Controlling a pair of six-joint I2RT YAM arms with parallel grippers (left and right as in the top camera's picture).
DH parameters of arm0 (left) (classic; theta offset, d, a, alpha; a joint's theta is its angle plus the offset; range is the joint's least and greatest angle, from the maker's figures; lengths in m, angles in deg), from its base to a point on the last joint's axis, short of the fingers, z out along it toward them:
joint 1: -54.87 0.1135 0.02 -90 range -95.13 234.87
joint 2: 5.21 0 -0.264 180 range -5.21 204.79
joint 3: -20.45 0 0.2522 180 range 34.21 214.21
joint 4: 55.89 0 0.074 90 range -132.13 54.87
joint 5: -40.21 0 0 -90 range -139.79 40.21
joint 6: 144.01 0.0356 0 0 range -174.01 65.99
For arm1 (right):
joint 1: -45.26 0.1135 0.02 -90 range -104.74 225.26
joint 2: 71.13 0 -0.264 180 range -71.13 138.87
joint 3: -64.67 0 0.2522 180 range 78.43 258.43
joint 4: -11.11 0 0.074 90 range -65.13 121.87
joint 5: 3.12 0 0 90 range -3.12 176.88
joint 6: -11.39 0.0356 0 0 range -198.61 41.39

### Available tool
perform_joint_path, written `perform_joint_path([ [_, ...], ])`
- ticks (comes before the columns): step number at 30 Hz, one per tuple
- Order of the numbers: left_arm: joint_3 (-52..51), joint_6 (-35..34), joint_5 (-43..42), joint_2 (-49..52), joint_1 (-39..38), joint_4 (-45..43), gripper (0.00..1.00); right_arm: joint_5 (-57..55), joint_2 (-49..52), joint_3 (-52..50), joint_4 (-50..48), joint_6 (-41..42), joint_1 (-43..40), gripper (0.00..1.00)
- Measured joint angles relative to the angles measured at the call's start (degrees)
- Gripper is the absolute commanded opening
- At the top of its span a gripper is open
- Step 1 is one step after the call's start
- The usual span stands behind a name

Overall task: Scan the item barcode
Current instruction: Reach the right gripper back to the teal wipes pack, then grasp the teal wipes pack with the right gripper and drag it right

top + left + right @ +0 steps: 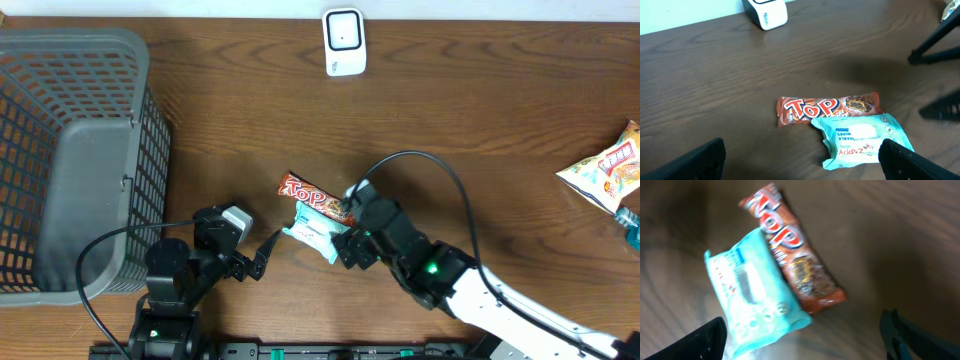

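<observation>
Right gripper point(337, 230) is seen with its jaws spread wide over two packets at the middle of the bench point(480, 90), and nothing is held between them; the left gripper point(255, 258) is likewise spread wide and empty.

A grey mesh basket point(150, 150) is set at 9 o'clock from the packets, well apart; a white scanner point(344, 42) stands at 12 o'clock near the far edge; a snack bag point(605, 175) lies at 3 o'clock by the right edge; a black cable point(440, 165) is looped over the right arm.

A red Top chocolate bar point(312, 195) and a pale blue wipes pack point(315, 232) lie flat and touching, the pack's edge lapped onto the bar; which of the two is to be scanned cannot be told. From the right wrist, both are framed between the fingers, the pack point(755, 297) at 10 o'clock and the bar point(790, 250) at 12 o'clock; the view is blurred, and contact cannot be judged. From the left wrist, the bar point(827, 107) is seen at 12 o'clock and the pack point(862, 140) at 2 o'clock, just ahead of the left gripper point(802, 160).

Bare wood is seen between the packets and the scanner point(766, 12); the left gripper stands just beside the pack at 8 o'clock.
</observation>
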Motion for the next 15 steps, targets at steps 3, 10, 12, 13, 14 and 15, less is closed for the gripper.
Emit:
perform_joint_path([
  [3, 0.0, 0.0, 0.0, 0.0, 0.0, 0.0, 0.98, 0.5, 2.0, 0.0, -0.3, -2.2, 2.2, 0.92],
  [10, 0.0, 0.0, 0.0, 0.0, 0.0, 0.0, 0.98, -4.4, 7.2, -0.1, -3.5, -8.6, 10.0, 0.92],
  [12, 0.0, 0.0, 0.0, 0.0, 0.0, 0.0, 0.98, -7.3, 8.4, -0.1, -4.5, -10.1, 12.0, 0.91],
  [13, 0.0, 0.0, 0.0, 0.0, 0.0, 0.0, 0.98, -8.6, 9.2, -0.1, -4.7, -10.9, 13.0, 0.91],
  [14, 0.0, 0.0, 0.0, 0.0, 0.0, 0.0, 0.98, -9.5, 9.8, -0.1, -5.0, -11.5, 13.6, 0.90],
  [15, 0.0, 0.0, 0.0, 0.0, 0.0, 0.0, 0.98, -10.6, 10.9, -0.1, -5.6, -12.3, 14.4, 0.89],
])
